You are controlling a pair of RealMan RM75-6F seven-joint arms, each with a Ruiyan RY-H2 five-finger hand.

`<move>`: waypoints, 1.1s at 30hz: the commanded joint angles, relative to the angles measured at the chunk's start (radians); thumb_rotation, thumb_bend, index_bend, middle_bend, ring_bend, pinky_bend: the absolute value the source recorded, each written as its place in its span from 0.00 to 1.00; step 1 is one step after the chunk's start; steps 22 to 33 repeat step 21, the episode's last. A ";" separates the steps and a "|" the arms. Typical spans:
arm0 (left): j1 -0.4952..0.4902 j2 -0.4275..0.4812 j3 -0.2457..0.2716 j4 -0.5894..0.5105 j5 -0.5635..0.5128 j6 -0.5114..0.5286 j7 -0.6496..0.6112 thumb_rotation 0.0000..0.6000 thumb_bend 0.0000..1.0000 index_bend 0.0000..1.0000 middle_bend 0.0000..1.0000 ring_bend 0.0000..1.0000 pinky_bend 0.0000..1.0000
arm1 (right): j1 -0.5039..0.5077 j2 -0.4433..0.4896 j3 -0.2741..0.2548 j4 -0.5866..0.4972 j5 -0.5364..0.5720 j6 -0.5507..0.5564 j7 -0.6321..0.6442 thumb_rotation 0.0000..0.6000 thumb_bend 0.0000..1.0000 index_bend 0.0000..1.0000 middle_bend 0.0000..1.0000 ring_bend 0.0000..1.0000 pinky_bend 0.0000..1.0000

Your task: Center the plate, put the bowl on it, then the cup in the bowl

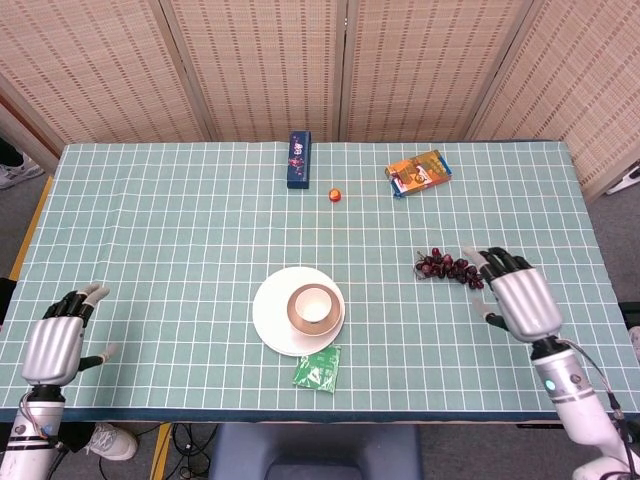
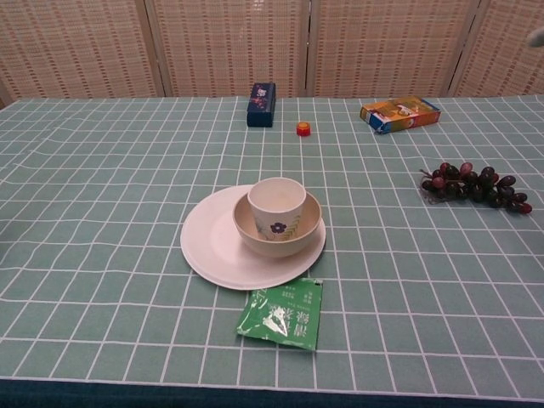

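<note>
The white plate (image 2: 212,251) lies on the green checked tablecloth (image 1: 180,220) near the table's front edge, roughly midway across; the tan bowl (image 2: 299,235) sits on it, toward the plate's right side, and the white cup (image 2: 276,206) with a small blue flower stands upright inside the bowl. A green sachet (image 2: 283,315) lies flat just in front of the plate (its corner almost at the rim).

The right hand (image 1: 522,300) hangs over the table's right side, well apart from the stack, palm down with its fingers spread and nothing in them; its fingertips hover well above the table by the bunch of dark grapes (image 1: 450,268), and they do not touch it. The left hand (image 1: 55,345) is at the near left corner, fingers extended and slightly parted, holding nothing.

Along the far side sit a dark blue box (image 1: 299,159), a small orange-red cap (image 1: 336,195) and an orange carton (image 1: 418,172) lying flat; the chest view shows neither hand clearly.
</note>
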 commanded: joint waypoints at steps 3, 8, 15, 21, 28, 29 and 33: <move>0.011 -0.003 0.001 -0.007 -0.006 0.015 0.001 1.00 0.14 0.19 0.18 0.18 0.28 | -0.137 0.032 -0.057 0.032 -0.020 0.116 0.051 1.00 0.26 0.13 0.27 0.19 0.36; 0.024 -0.004 0.006 -0.007 -0.002 0.034 0.007 1.00 0.14 0.19 0.18 0.18 0.28 | -0.223 0.037 -0.078 0.067 -0.027 0.174 0.099 1.00 0.26 0.13 0.27 0.19 0.36; 0.035 -0.017 0.012 -0.014 0.007 0.055 0.025 1.00 0.14 0.19 0.18 0.18 0.27 | -0.306 0.020 -0.089 0.101 -0.026 0.216 0.088 1.00 0.26 0.13 0.26 0.19 0.36; 0.040 -0.020 0.014 -0.021 0.007 0.059 0.031 1.00 0.14 0.19 0.18 0.18 0.27 | -0.333 0.003 -0.076 0.130 -0.053 0.230 0.111 1.00 0.26 0.13 0.25 0.19 0.35; 0.040 -0.020 0.014 -0.021 0.007 0.059 0.031 1.00 0.14 0.19 0.18 0.18 0.27 | -0.333 0.003 -0.076 0.130 -0.053 0.230 0.111 1.00 0.26 0.13 0.25 0.19 0.35; 0.040 -0.020 0.014 -0.021 0.007 0.059 0.031 1.00 0.14 0.19 0.18 0.18 0.27 | -0.333 0.003 -0.076 0.130 -0.053 0.230 0.111 1.00 0.26 0.13 0.25 0.19 0.35; 0.040 -0.020 0.014 -0.021 0.007 0.059 0.031 1.00 0.14 0.19 0.18 0.18 0.27 | -0.333 0.003 -0.076 0.130 -0.053 0.230 0.111 1.00 0.26 0.13 0.25 0.19 0.35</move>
